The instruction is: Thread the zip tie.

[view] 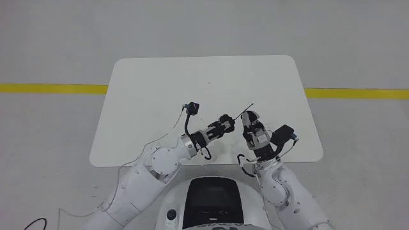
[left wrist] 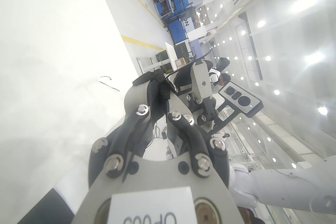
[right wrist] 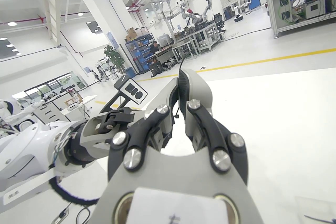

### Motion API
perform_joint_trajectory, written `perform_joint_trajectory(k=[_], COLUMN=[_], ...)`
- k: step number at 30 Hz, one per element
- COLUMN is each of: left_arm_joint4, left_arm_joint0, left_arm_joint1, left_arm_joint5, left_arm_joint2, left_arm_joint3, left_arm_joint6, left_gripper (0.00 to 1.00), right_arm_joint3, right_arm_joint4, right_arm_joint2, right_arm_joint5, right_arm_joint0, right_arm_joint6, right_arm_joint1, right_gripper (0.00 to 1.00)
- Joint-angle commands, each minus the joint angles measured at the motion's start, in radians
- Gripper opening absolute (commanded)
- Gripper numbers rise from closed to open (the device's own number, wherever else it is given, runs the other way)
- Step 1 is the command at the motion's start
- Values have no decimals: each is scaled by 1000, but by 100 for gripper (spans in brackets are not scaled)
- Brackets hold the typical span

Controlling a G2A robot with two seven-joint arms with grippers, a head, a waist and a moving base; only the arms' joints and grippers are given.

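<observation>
While both arms hang over the white tabletop (view: 192,76), I check each grip.
My right claw (right wrist: 178,80) clamps the black zip tie (right wrist: 180,66); left claw's (left wrist: 157,83) fingers are pressed together.

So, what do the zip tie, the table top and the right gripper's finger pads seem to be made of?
Zip tie: probably black plastic, matte; a thin strip, slightly bent, sticking out of the shut right gripper. Table: smooth white board, perhaps laminate; its surface is even and plain. Finger pads: seemingly black rubber, by their ribbed texture.
</observation>
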State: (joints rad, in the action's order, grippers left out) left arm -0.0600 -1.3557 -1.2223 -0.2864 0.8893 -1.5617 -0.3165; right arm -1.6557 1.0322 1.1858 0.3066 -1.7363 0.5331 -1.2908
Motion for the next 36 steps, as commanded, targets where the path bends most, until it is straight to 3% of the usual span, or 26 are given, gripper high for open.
perform_joint_trajectory(k=[1,36], left_arm_joint4=[0,0], left_arm_joint0=[0,0], left_arm_joint1=[0,0], left_arm_joint5=[0,0], left_arm_joint2=[0,0], left_arm_joint3=[0,0], left_arm_joint6=[0,0], left_gripper=[0,0], right_arm_joint3=[0,-4], right_arm_joint4=[2,11], right_arm_joint2=[1,5], right_arm_joint5=[0,8], right_arm_joint0=[-1,-5], right_arm_joint6=[1,16], right_arm_joint1=[0,-1], right_gripper=[0,0])
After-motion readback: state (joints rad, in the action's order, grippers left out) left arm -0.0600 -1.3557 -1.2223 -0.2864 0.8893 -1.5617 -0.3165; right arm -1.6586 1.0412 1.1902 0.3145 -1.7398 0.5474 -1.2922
